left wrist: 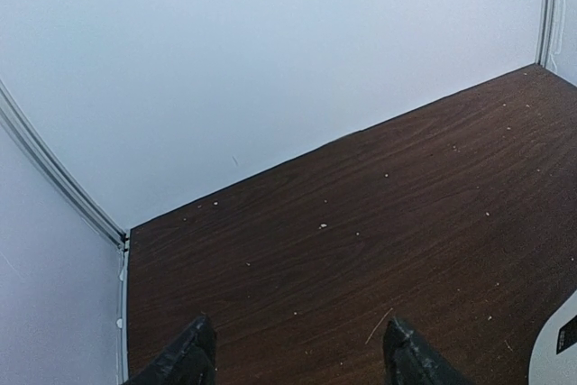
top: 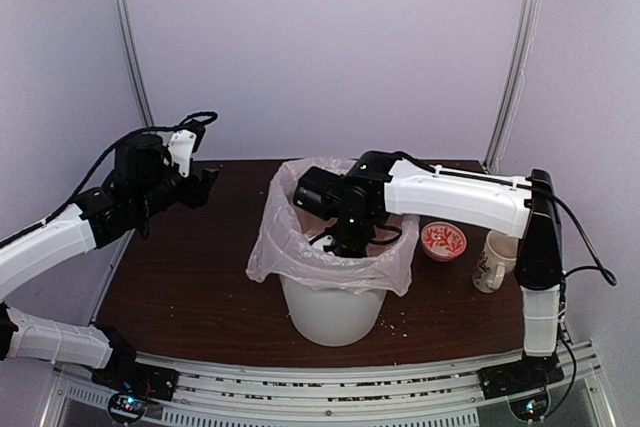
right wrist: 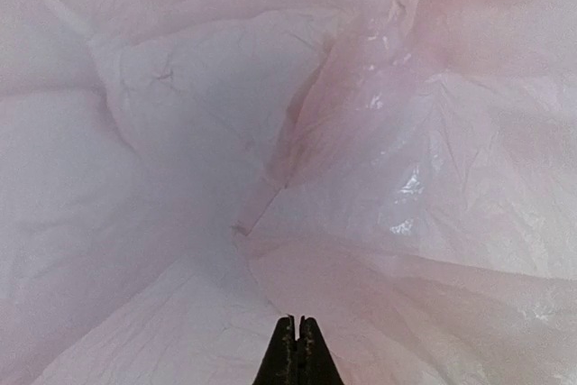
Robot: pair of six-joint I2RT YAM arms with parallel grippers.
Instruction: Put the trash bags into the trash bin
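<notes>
The white trash bin (top: 333, 309) stands at the table's middle front. The pale-pink trash bag (top: 283, 237) lines it, its edge folded out over the rim. My right arm reaches down into the bin, so its gripper is hidden in the top view. In the right wrist view the right gripper (right wrist: 298, 326) is shut with nothing between its tips, and crinkled pink bag (right wrist: 379, 178) surrounds it. My left gripper (top: 205, 187) hangs at the back left, away from the bin. Its fingers (left wrist: 191, 353) stand partly open over bare wood.
A small red-and-white bowl (top: 443, 241) and a floral mug (top: 492, 261) sit right of the bin. The dark wooden table (left wrist: 379, 223) carries scattered crumbs. White walls and metal rails close in the back and sides.
</notes>
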